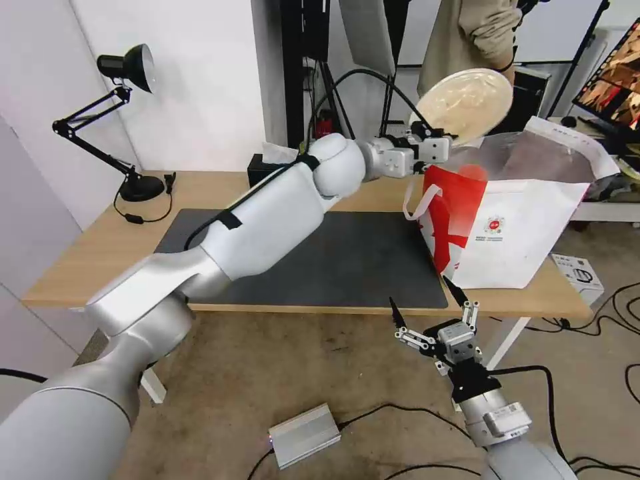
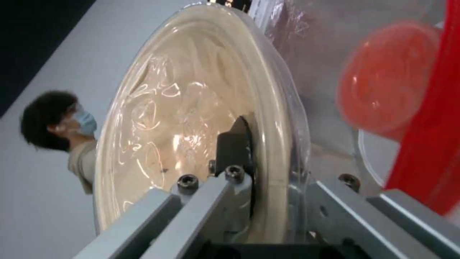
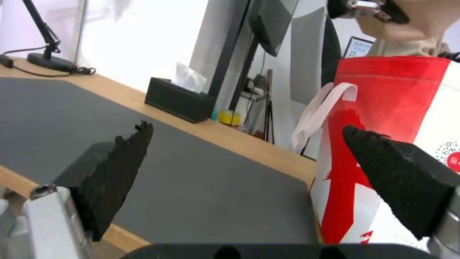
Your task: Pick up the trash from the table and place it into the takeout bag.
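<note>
Left claw (image 1: 445,137) grips the rim of the shallow beige bowl (image 1: 467,103) — tilted nearly on edge, glossy film over its inside, held above the open mouth of the takeout bag (image 1: 527,240). That boxy red-and-white bag stands at the table's (image 1: 93,257) right end, a red lidded cup (image 2: 386,77) inside. Right claw (image 1: 433,303) hangs spread wide, holding nothing, before the table edge.
</note>
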{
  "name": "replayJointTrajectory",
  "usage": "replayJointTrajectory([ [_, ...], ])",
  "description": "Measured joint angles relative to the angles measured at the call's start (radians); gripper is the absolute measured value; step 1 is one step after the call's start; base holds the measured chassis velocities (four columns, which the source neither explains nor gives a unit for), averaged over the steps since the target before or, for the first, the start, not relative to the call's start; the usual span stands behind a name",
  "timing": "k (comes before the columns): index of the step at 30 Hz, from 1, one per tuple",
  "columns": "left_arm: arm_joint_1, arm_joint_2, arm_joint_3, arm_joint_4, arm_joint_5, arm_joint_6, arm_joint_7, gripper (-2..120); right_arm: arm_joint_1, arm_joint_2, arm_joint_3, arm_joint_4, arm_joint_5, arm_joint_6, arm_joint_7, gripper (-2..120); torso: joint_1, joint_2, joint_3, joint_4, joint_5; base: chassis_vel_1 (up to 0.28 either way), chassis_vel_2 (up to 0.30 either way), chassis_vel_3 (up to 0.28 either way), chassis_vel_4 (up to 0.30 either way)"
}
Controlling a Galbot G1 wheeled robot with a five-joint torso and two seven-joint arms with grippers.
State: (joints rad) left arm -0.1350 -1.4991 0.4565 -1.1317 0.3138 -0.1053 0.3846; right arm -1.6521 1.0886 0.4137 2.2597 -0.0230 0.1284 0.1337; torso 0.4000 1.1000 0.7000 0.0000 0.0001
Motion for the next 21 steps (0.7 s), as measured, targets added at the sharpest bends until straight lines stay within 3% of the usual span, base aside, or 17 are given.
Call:
replayJointTrajectory([
  [10,0.015,-0.078,-0.050,0.060,0.135,-0.049,0.006,1,0.000,0.000,0.000,0.000,0.000,0.000,0.000,100,0.000,0.000,0.000,0.0000,0.0000,0.000,0.000,0.000,0.000],
  [21,0.035,-0.097,-0.069,0.073,0.281,-0.072,0.003,1,0.000,0.000,0.000,0.000,0.000,0.000,0.000,100,0.000,0.000,0.000,0.0000,-0.0001,0.000,0.000,0.000,0.000],
])
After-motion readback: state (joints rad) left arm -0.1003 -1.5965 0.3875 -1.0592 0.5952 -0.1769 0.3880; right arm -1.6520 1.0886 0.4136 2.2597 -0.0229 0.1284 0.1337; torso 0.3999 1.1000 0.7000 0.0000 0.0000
